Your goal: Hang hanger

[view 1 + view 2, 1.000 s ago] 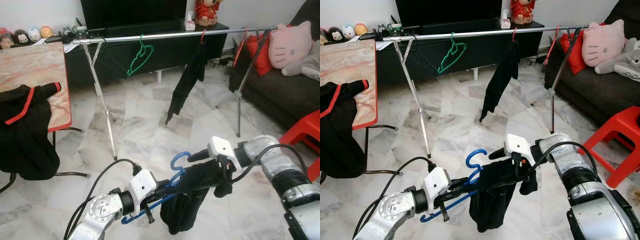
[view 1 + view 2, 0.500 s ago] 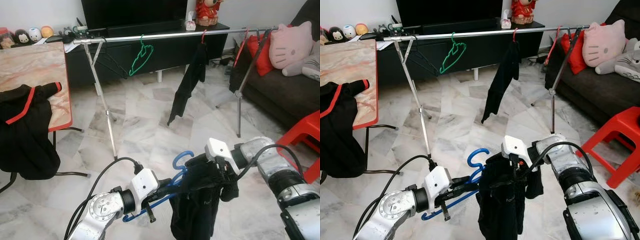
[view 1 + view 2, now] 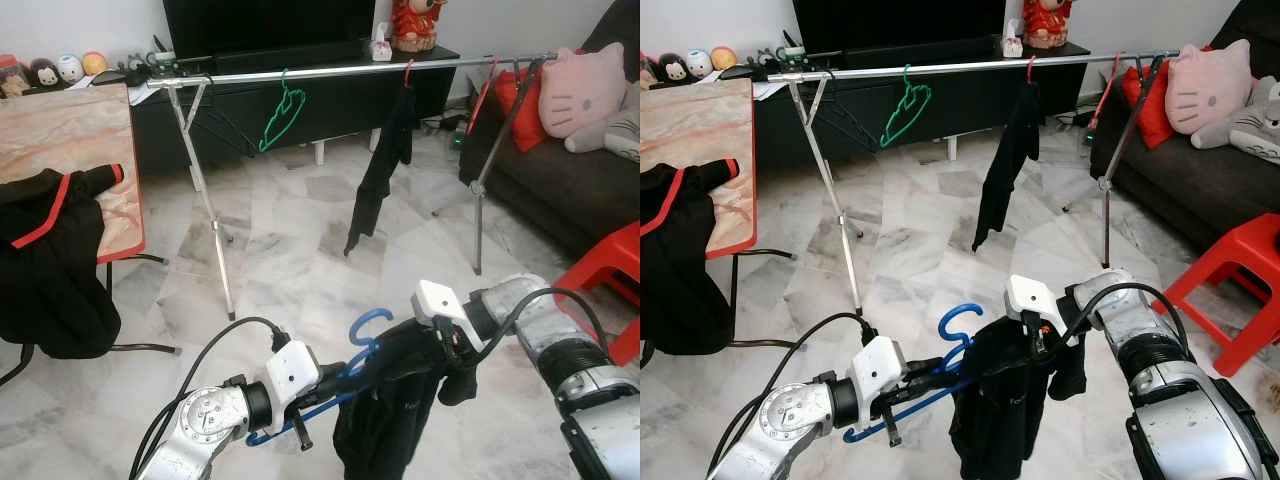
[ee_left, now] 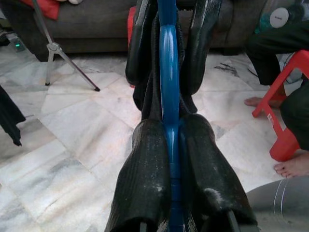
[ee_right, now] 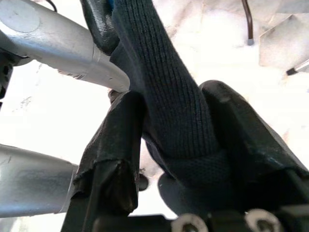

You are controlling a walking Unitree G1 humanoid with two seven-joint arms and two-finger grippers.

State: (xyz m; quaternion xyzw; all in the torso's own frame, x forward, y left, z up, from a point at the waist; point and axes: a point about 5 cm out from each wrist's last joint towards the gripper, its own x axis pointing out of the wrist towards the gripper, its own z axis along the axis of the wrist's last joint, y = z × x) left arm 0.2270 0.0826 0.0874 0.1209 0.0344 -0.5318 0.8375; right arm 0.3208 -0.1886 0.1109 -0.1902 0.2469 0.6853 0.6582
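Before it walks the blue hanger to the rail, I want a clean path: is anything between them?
Nothing visible: bare marble floor lies between the blue hanger and the rail. Free rail shows between the green hanger and the hung black garment.

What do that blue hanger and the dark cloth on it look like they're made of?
The blue hanger, clamped in the left gripper, looks like glossy plastic or a plastic coating: smooth, with bright highlights. The dark cloth, pinched in the right gripper, looks knitted, perhaps wool or cotton: fine ribbed loops show up close.
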